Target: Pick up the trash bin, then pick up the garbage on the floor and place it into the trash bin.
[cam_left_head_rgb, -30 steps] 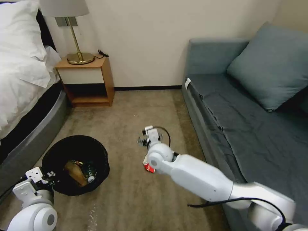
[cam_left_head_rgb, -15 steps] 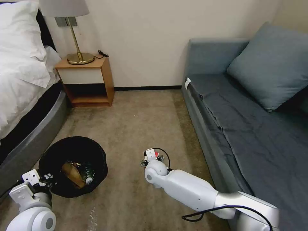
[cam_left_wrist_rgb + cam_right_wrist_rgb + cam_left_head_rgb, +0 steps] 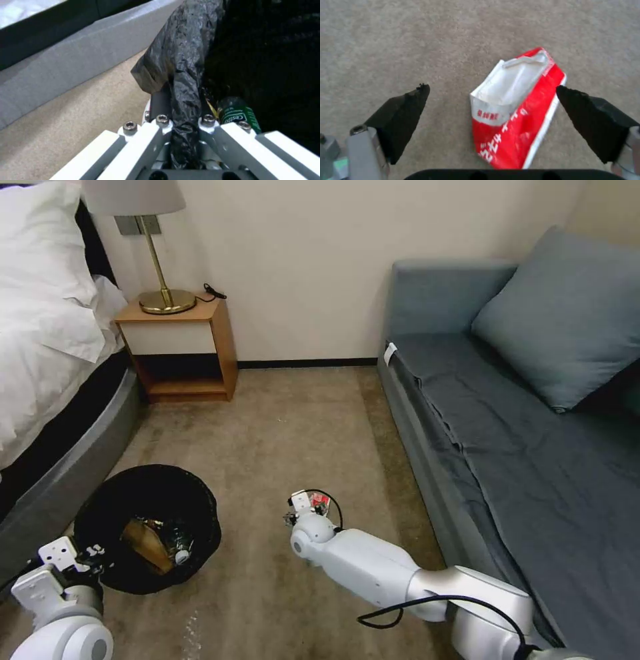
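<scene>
A: What are the big things around the robot?

B: A grey-blue fabric sofa (image 3: pixel 527 447) stands on its right, a bed with white linen (image 3: pixel 40 313) on its left, and a small wooden nightstand (image 3: pixel 183 347) with a brass lamp (image 3: pixel 157 260) is at the far wall. Between them is the beige carpet floor (image 3: pixel 293 433).

A: Where is the trash bin?

B: The round low trash bin with black plastic bag liner (image 3: pixel 150 527) is beside the bed base. The left gripper (image 3: pixel 185 125) is clamped on the bin's rim, with the liner pinched between its fingers. Inside lie a tan paper bag (image 3: pixel 143 540) and a small clear bottle with green label (image 3: pixel 236 113); the other content is too dark to make out.

A: And the right arm?

B: The right gripper (image 3: pixel 491 100) hangs low over the carpet, its black fingers wide apart on both sides of the red-and-white packet (image 3: pixel 516 107), not touching it. In the head view the wrist hides most of this packet.
</scene>
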You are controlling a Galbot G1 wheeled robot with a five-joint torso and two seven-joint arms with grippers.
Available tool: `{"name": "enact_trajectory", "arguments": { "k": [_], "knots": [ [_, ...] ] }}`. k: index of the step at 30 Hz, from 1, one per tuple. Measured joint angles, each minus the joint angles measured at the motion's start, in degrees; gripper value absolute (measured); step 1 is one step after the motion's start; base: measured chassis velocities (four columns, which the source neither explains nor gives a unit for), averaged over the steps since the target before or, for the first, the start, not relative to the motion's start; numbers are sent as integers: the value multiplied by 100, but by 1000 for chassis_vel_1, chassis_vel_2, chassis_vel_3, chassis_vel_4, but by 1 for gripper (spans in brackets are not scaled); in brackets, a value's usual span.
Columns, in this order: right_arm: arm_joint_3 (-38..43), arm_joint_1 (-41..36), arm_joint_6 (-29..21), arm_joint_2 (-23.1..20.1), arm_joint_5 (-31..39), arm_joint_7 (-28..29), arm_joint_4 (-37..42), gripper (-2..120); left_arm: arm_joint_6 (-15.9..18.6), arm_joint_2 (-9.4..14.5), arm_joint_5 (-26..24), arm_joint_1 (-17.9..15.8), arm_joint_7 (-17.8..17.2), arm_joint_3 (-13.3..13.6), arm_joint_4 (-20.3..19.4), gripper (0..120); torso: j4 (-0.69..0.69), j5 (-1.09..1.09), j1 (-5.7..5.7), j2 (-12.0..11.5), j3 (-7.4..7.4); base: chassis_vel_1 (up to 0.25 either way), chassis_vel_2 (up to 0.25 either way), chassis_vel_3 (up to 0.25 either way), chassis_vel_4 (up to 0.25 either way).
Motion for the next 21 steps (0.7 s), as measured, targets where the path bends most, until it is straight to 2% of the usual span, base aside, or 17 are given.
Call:
{"name": "enact_trajectory", "arguments": {
  "k": [2,10,14,15,17,21],
  "knots": [
    [74,24,121,145,-380,-301,-507,97,-7,-10,-9,56,1,-18,-112,2,2,1,0,0,0,0,0,0,0],
    [270,-4,157,154,-882,-753,-1059,96,-24,-12,-28,106,5,-57,-215,2,-1,0,0,0,0,0,0,0,0],
    [275,-47,161,150,-962,-859,-1075,85,-25,-21,-28,110,5,-63,-226,2,0,0,0,1,0,0,0,0,0],
    [273,-71,164,147,-985,-894,-1076,78,-27,-21,-28,108,5,-71,-226,2,0,0,0,0,0,0,0,0,0],
    [268,-82,164,146,-999,-918,-1076,75,-26,-22,-28,105,5,-75,-226,2,-1,0,0,0,0,0,0,0,0],
    [255,-108,178,141,-1079,-1027,-1097,56,-37,-27,-28,99,4,-82,-197,2,0,0,0,0,0,0,0,0,0]
  ]
}}
